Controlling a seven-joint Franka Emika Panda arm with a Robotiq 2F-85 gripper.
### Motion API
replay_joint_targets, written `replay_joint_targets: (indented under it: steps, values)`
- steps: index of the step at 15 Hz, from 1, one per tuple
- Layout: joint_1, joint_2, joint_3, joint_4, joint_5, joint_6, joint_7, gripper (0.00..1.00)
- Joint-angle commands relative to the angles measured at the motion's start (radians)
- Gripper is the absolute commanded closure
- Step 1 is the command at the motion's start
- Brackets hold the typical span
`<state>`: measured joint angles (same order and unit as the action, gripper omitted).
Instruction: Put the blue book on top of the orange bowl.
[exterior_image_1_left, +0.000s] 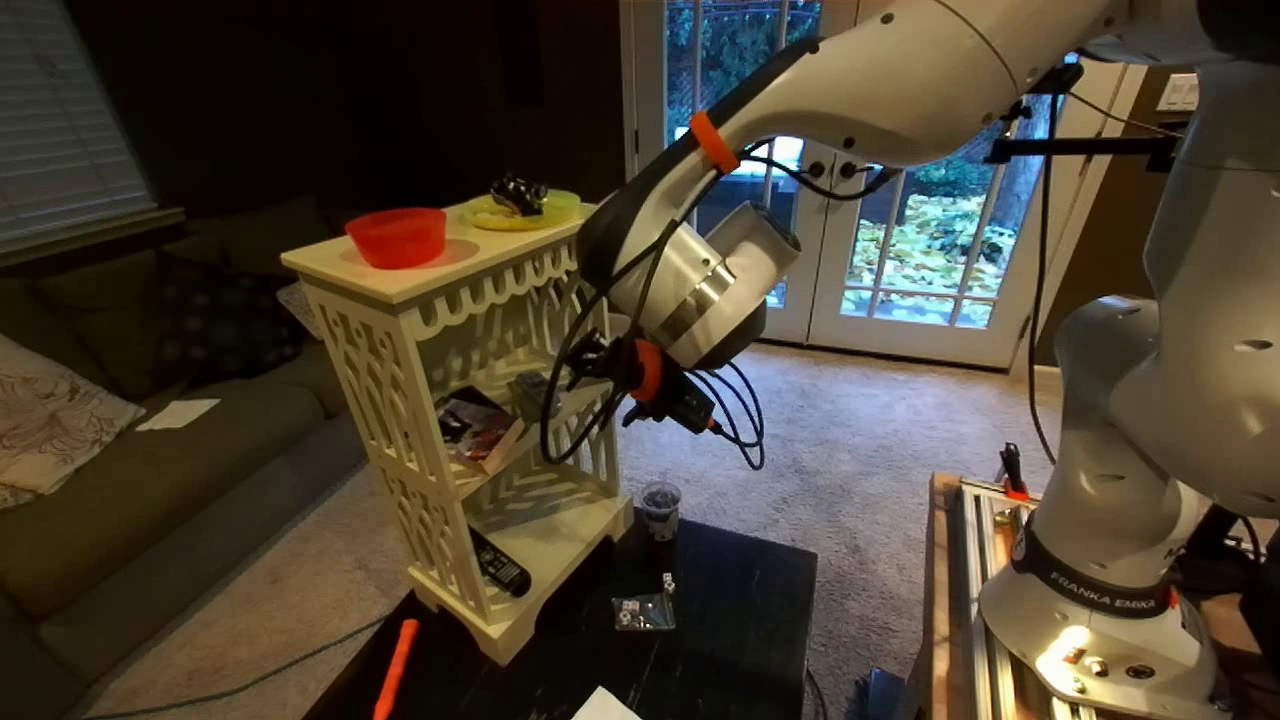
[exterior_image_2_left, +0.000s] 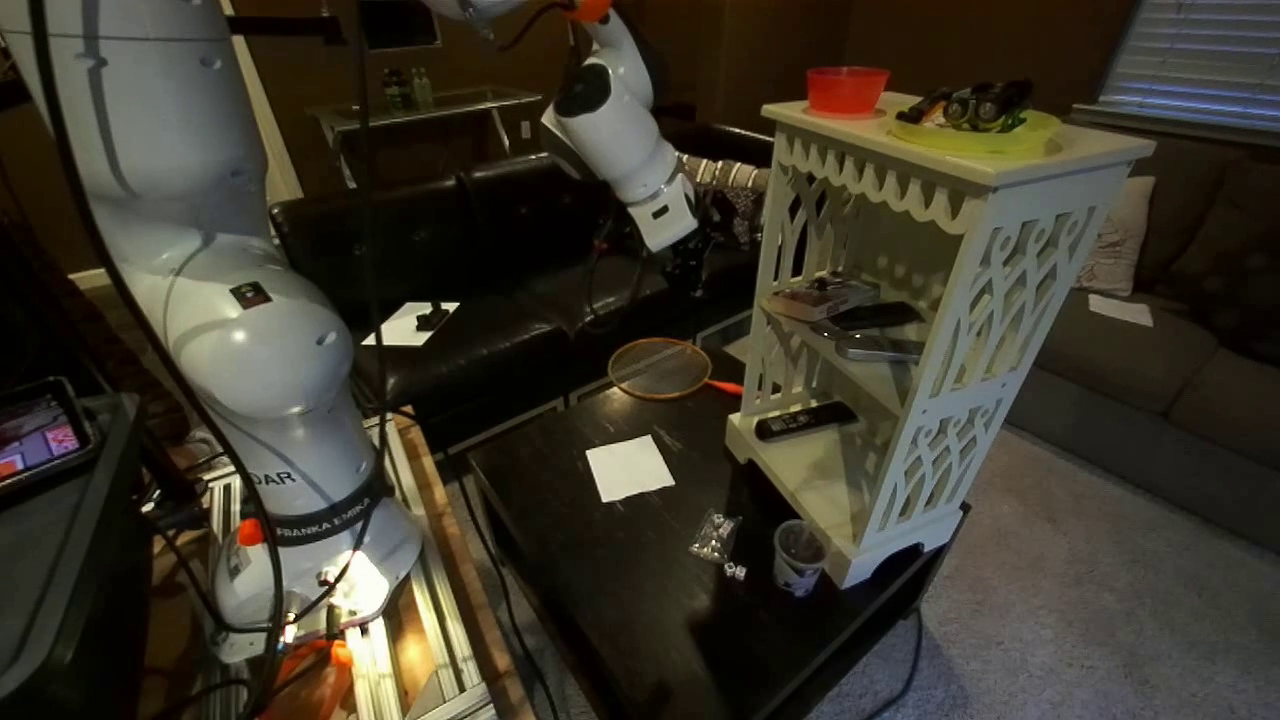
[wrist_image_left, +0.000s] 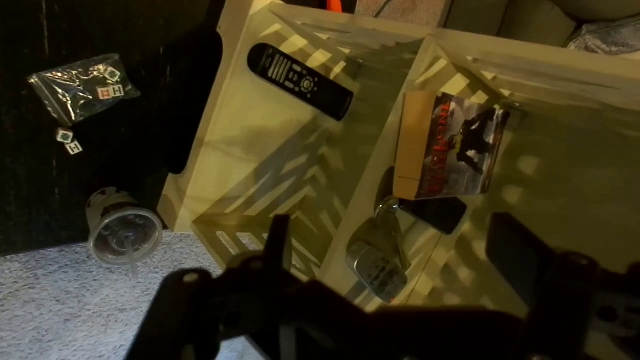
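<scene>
Gripper (wrist_image_left: 390, 220) spread wide; we see nothing held. Book (wrist_image_left: 460, 147) lies cover-up on the middle shelf (wrist_image_left: 362, 215), up and right of the gripper's gap in the wrist view. We judge the reach must shift that way.

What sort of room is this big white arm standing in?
Most likely a living room in someone's home: there's a dark, leather-looking sofa, a second couch with patterned pillows, and glass-paned doors with greenery outside.
</scene>
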<state>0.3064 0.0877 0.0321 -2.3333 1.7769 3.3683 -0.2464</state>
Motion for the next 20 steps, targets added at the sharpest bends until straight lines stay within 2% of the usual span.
replay_joint_targets:
  steps: [1,3,4,9,13,17,20]
  values:
    - [-0.06,-0.026,0.053,-0.023,-0.133,-0.052,0.159,0.0]
    - [-0.077,-0.048,0.067,-0.021,-0.177,-0.091,0.23,0.0]
    - [-0.049,-0.047,0.038,0.003,-0.082,-0.098,0.147,0.0]
    - [-0.056,-0.082,0.027,0.006,0.072,-0.155,0.04,0.0]
    - [-0.062,-0.098,-0.004,0.025,0.29,-0.141,-0.219,0.0]
    - [-0.1,-0.109,-0.056,0.008,0.423,-0.137,-0.496,0.0]
    - [-0.126,-0.091,-0.086,-0.029,0.523,-0.184,-0.624,0.0]
